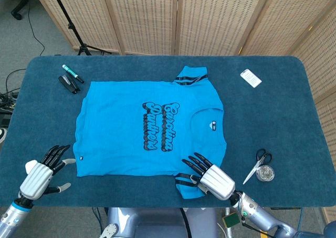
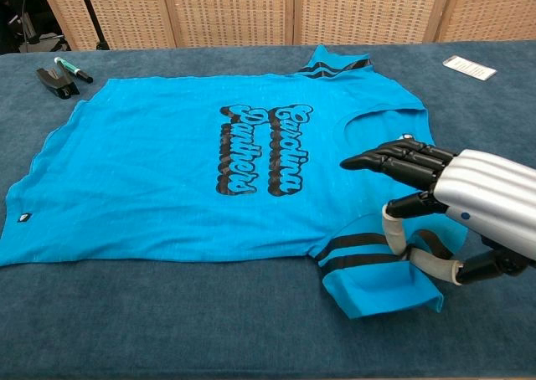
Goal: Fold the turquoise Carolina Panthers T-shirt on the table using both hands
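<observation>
Woven rattan screens stand behind my table, which is covered in a napped dark-blue cloth. The turquoise T-shirt lies flat and face up in the middle of the frame, its black script print running sideways and black stripes banding each sleeve. From the head view I see my left hand at the lower left, fingers spread and holding nothing, just off the shirt's hem corner; the chest view does not show it at all. That view instead gives me my right hand close up at the lower right: ribbed silver back, black fingers stretched over the cloth, thumb hooked at the near sleeve, though I cannot tell whether it truly pinches it. Only the head view shows the scissors at lower right; a marker and a white card lie toward the top.
</observation>
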Robot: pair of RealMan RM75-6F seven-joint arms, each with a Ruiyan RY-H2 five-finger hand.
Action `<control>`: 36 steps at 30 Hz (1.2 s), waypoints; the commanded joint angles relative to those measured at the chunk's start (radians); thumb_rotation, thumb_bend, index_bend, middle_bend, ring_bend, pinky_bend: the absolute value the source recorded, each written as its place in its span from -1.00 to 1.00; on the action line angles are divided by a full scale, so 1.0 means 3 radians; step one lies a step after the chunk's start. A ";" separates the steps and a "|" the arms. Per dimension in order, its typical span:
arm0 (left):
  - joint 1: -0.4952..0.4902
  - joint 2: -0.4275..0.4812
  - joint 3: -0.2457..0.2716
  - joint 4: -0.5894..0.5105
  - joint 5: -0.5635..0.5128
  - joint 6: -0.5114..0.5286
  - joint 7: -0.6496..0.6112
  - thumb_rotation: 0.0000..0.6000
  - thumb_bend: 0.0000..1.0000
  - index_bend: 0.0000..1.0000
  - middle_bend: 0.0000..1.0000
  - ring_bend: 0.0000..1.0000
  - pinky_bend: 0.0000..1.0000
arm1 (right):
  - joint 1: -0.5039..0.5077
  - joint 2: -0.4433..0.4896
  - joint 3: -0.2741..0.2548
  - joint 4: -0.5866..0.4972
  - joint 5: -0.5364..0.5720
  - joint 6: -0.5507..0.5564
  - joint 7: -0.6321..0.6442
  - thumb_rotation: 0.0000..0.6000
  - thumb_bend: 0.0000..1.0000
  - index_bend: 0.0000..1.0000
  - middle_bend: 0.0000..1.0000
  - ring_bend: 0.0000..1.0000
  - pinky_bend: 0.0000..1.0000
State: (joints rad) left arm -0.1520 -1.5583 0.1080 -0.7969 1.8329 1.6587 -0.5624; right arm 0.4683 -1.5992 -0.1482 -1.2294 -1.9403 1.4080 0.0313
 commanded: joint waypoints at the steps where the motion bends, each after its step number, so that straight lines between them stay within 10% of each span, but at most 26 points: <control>1: -0.0002 -0.0067 -0.0004 0.0046 -0.0074 -0.0073 0.0045 1.00 -1.00 -0.32 -1.00 -1.00 -1.00 | 0.0014 -0.0021 -0.0011 0.0040 -0.0029 0.0022 0.0032 1.00 0.03 0.25 -0.87 -1.00 -0.98; 36: -0.0167 -0.0505 0.0009 0.0352 -0.0415 -0.0629 0.0109 1.00 -0.67 -0.12 -1.00 -1.00 -1.00 | 0.0036 -0.0137 -0.0015 0.0284 0.0034 0.0074 0.0237 1.00 0.05 0.25 -0.87 -1.00 -0.98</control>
State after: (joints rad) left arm -0.2000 -1.7094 0.1097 -0.6894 1.7102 1.4737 -0.5298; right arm 0.4792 -1.6404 -0.1526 -1.1443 -1.9301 1.4302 0.1026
